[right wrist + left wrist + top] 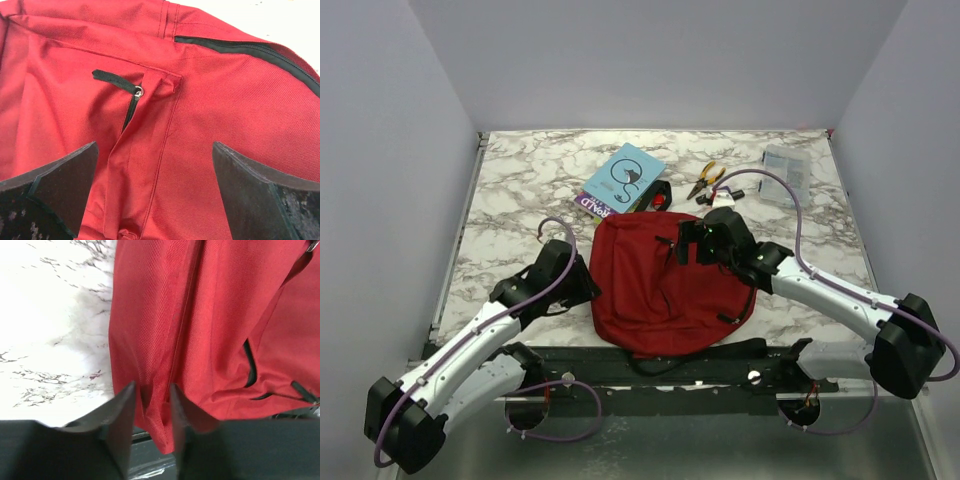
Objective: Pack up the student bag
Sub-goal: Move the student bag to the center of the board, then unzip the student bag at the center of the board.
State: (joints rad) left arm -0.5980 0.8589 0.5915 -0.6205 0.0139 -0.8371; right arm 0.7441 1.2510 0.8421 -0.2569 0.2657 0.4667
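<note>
While the right gripper (154,147) hangs with jaws wide apart over the black zip pull (112,79), the step in hand reads as unzipping the student bag (655,285). It is best done by closing on the pull tab alone, clear of the red cloth, then drawing along the zip line. Left gripper (151,390): jaws slightly apart astride a fold at the bag's corner, pinching or loose cannot be told. Bag: lies flat at centre to lower centre of the top view, long axis roughly upper to lower frame, rounded end toward the bottom.
</note>
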